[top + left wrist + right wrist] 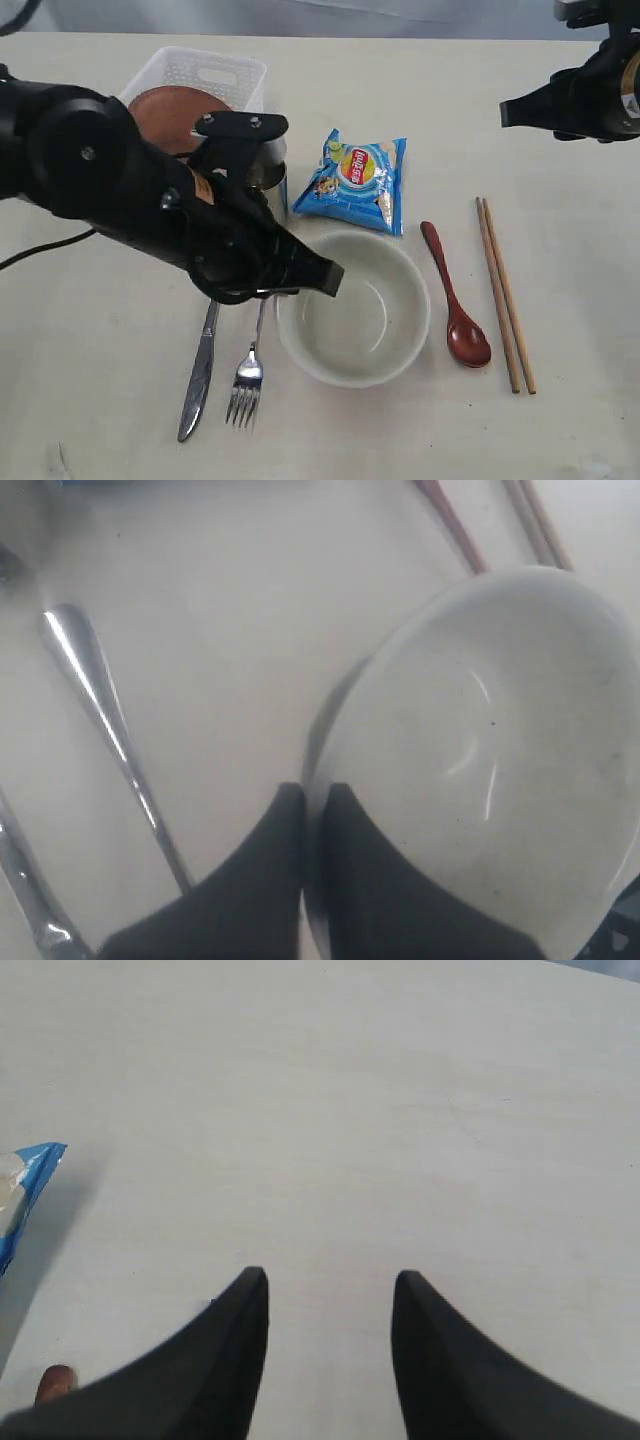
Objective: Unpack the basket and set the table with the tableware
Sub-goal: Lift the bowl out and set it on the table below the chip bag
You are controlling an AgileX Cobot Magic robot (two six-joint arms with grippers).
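While left fingers pinch the bowl rim above the worktop beside fork, knife, spoon and chopsticks, right fingers parted and empty; plate left in basket.

A white perforated plastic basket holds a reddish-brown round plate, beside a blue-and-yellow printed chip bag, a cream ceramic bowl held in the air, a dark red wooden spoon, tan wooden chopsticks and shiny steel cutlery on the pale cream wood-look table.
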